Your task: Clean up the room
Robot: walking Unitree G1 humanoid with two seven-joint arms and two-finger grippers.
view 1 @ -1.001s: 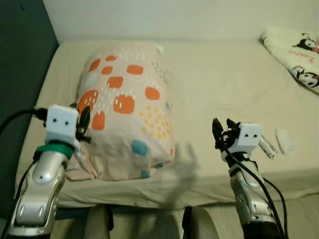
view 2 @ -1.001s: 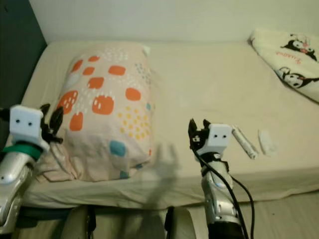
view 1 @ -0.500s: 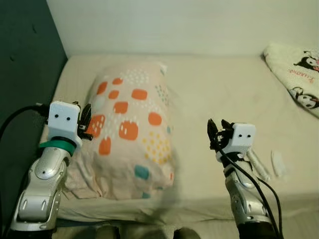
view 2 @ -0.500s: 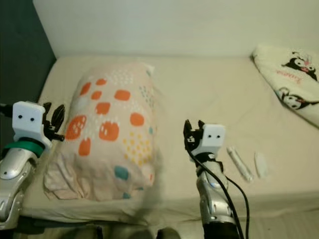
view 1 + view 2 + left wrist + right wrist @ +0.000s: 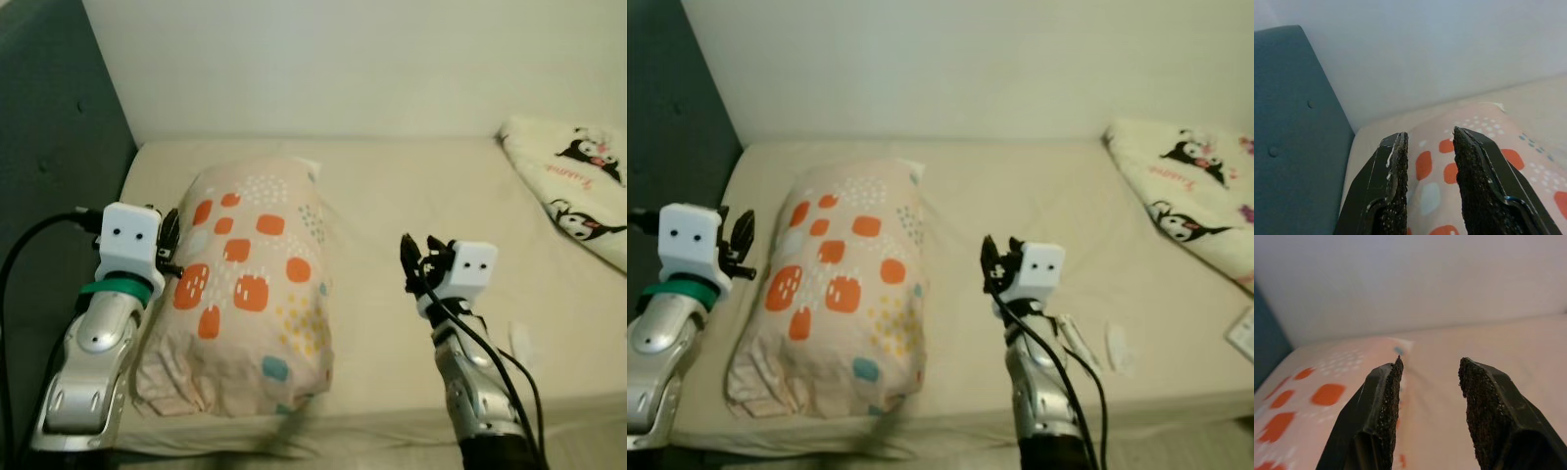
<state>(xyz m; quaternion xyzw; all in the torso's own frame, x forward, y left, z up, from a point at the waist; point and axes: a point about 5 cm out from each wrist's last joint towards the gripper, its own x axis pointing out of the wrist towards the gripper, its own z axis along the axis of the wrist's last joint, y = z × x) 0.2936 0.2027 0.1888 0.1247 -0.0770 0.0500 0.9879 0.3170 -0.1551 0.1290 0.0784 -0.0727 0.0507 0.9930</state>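
A pillow (image 5: 251, 294) with orange, yellow and teal spots lies on the left half of the bed (image 5: 411, 196), running from near the wall end down to the front edge, beside the dark teal headboard (image 5: 49, 176). The left gripper (image 5: 168, 240) hovers at the pillow's left edge with its fingers (image 5: 1393, 181) a narrow way apart and empty, while the right gripper (image 5: 416, 262) hangs over the bare sheet just right of the pillow, fingers (image 5: 1382, 411) wider apart and also empty. A cartoon-print blanket (image 5: 573, 186) lies bunched at the bed's far right corner, and two small white objects (image 5: 1092, 345) rest near the front edge to the right of the right arm.
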